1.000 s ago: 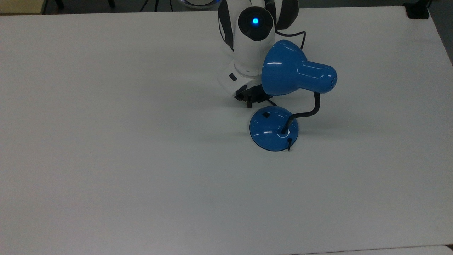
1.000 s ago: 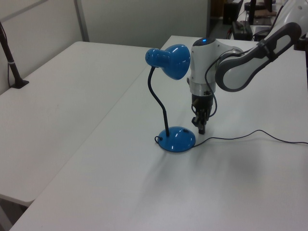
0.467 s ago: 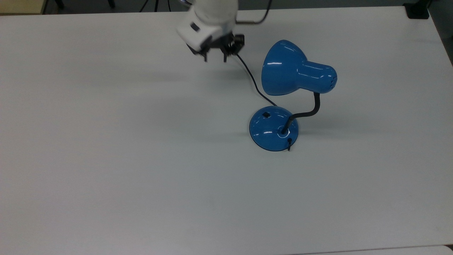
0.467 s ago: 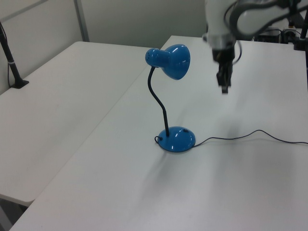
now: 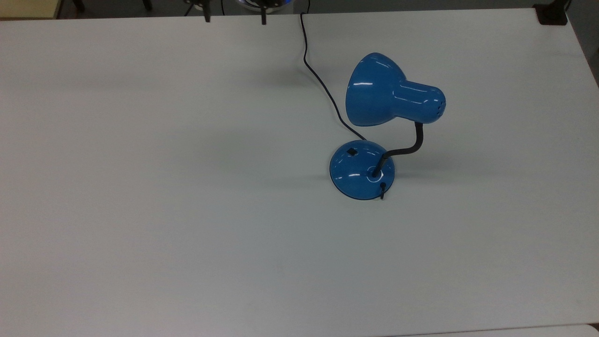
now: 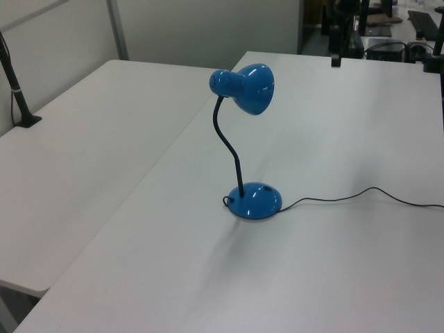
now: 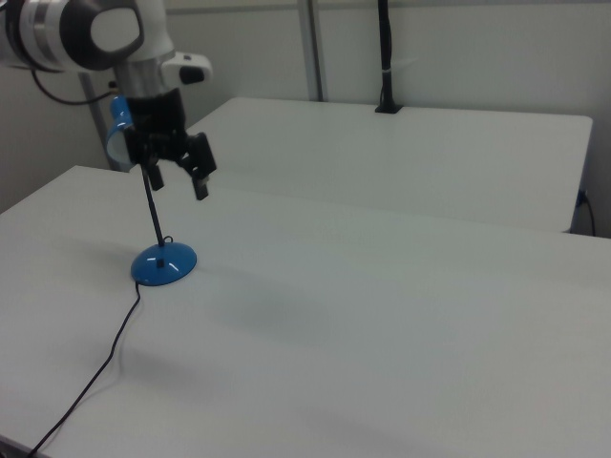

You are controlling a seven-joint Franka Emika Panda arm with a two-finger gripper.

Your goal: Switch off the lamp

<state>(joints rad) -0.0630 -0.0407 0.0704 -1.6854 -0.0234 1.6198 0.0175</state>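
Blue, glossy: one lamp (image 5: 374, 91), upright on a white table (image 5: 140, 210), towards the top view's right and a little above its middle. One bell shade (image 6: 248, 87), mouth turned to the top view's upper left. One black neck (image 5: 413, 145), bent, rising from one domed base (image 5: 358, 175). One small black switch (image 5: 351, 151) on the base's upper-left part in the top view, nothing touching it. One black cord (image 5: 323, 84), leaving the base and running to the far edge at the top of the top view; in the left view, trailing off to the left view's right.

One gripper (image 7: 179, 179), fingers (image 7: 202, 183) spread wide apart, holding nothing. Raised above the table in the right view, overlapping the neck there, under a white arm (image 7: 91, 33). In the top view, two dark fingertips (image 5: 206, 18) at the table's far edge, well apart from the base and switch.

Two tables counted in the left view: the lamp's own and a second table (image 6: 90, 139) just beside it on the left view's left, a thin seam between. One black post (image 6: 15, 83) at the second table's far side.

Plenty of bare top all round the base: broad open room across the top view's left half and along its lower part, less towards the top view's right edge.
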